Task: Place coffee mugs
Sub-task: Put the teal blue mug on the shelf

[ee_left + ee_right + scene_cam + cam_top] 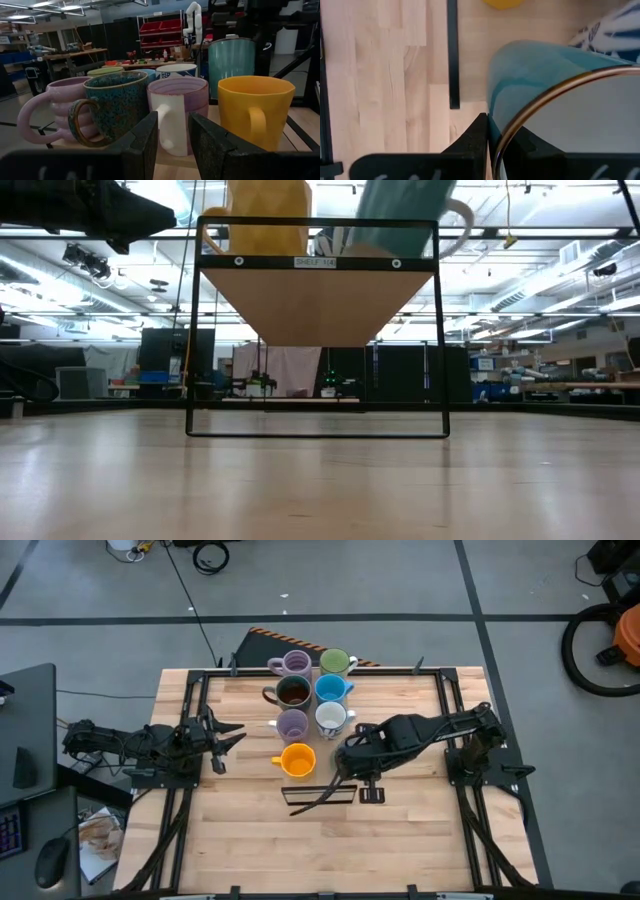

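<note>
Several coffee mugs stand in two rows on a raised wooden shelf [318,305] at the table's middle: lilac [290,663], green [335,662], dark brown [291,692], blue [331,688], lilac [292,724], white [331,718] and orange [297,760]. My right gripper [346,754] is beside the orange mug, shut on a teal mug [231,67] with a white handle [459,225]. In the high view that mug is hidden under the gripper. My left gripper [172,145] waits level at the table's left, open, facing the mugs. My right gripper holds the teal mug by its rim [496,142]. One finger [520,142] is inside the mug and one [479,135] is outside against the wall. The fingers come steeply from above. The mug sits tilted; whether its base touches the shelf I cannot tell.
The shelf's black wire frame [190,330] stands on the table top. Black rails [190,720] run along both sides of the table. A black bar [322,797] of the frame runs along the front of the shelf. Bare wood lies toward the table's near edge.
</note>
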Tool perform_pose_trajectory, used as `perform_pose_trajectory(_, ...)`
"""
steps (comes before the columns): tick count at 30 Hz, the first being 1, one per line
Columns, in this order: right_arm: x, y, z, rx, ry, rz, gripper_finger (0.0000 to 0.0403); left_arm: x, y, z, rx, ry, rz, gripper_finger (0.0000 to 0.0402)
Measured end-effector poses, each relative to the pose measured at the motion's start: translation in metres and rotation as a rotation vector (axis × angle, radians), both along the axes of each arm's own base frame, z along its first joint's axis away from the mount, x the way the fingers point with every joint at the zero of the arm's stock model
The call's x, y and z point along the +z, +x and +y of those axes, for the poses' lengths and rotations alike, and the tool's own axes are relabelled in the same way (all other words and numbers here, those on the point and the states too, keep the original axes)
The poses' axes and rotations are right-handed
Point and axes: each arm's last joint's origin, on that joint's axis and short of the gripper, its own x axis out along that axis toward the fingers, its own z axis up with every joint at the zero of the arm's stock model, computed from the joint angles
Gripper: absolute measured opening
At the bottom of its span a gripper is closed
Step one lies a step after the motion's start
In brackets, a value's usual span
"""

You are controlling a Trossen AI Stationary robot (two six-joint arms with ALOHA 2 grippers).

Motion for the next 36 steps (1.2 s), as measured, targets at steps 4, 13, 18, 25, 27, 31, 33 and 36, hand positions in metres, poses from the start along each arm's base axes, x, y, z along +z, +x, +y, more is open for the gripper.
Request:
perform_pose_trajectory(4,0.002,0.006,0.002,0.027,-0.005,-0.013,0.0041,0.0,0.0,0.0,0.0,0.0,0.0,0.0114)
perform_pose_trajectory(13,-0.001,0.011,0.003,0.059,-0.031,-0.012,0.0041,0.0,0.0,0.0,0.0,0.0,0.001,0.0114)
perform_pose_trajectory(18,0.0,0.014,0.004,0.068,-0.027,-0.045,0.0041,0.0,0.0,0.0,0.0,-0.001,0.0,0.0114)
perform_pose_trajectory(25,-0.012,0.022,0.006,0.085,-0.044,-0.001,0.0041,0.0,0.0,0.0,0.0,0.0,0.001,0.0114)
perform_pose_trajectory(27,-0.017,0.026,0.007,0.098,-0.053,0.016,0.0041,0.0,0.0,0.0,0.0,0.0,0.001,0.0114)
perform_pose_trajectory(31,-0.019,0.025,0.006,0.102,-0.065,0.033,0.0041,0.0,0.0,0.0,-0.001,0.0,0.002,0.0114)
perform_pose_trajectory(33,-0.019,0.026,0.006,0.104,-0.065,0.031,0.0044,0.0,0.0,0.0,-0.001,0.0,0.003,0.0114)
perform_pose_trajectory(36,-0.019,0.026,0.006,0.104,-0.065,0.032,0.0053,0.0,0.0,0.0,-0.001,0.0,0.002,0.0114)
